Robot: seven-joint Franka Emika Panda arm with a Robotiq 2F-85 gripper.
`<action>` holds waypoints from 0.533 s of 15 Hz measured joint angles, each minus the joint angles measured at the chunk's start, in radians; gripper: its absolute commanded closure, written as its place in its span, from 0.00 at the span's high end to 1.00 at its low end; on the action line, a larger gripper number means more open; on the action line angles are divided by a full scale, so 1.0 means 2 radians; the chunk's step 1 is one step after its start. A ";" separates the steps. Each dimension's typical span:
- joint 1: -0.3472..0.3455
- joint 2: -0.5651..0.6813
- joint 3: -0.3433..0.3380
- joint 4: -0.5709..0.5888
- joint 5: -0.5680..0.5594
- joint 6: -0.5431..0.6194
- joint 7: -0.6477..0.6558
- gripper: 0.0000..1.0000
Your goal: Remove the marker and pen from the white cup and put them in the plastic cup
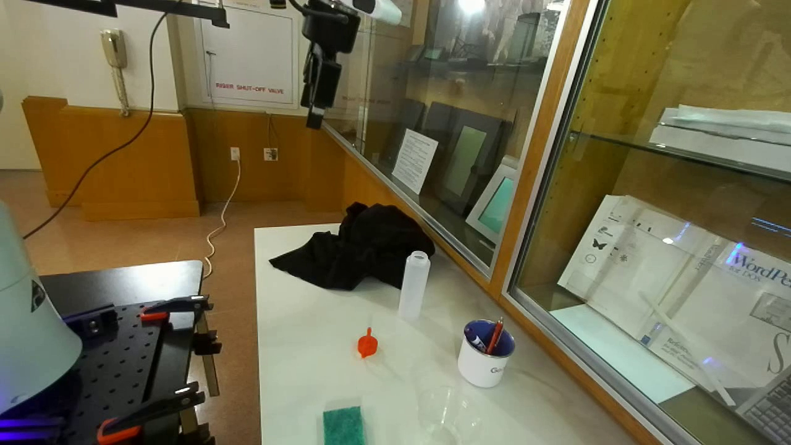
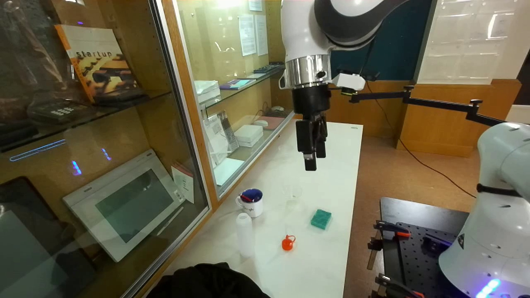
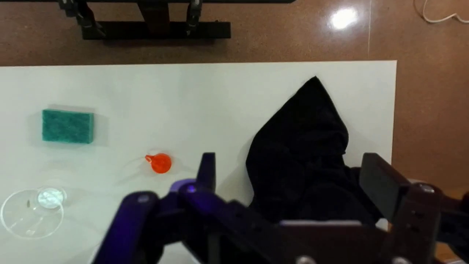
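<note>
marker (image 1: 475,338) and pen (image 1: 495,337): inside the white cup (image 1: 481,371), leaning; the marker's outline is hard to make out against blue lining. i should pinch each singly and lift straight past the rim.
my tool (image 3: 291,172): fingers parted, holding nothing, high above the tabletop (image 1: 300,358).
plastic cup (image 3: 32,216): transparent, upright, near; likely light, easily tipped.
white bottle (image 1: 414,285): near the white cup.
cabinet (image 1: 539,148): close by, likely limiting approach.
</note>
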 measured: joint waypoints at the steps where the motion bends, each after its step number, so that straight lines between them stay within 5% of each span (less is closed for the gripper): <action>1: -0.007 0.004 0.000 0.005 -0.006 0.009 0.003 1.00; 8: -0.049 0.079 -0.017 0.064 -0.055 0.061 0.016 1.00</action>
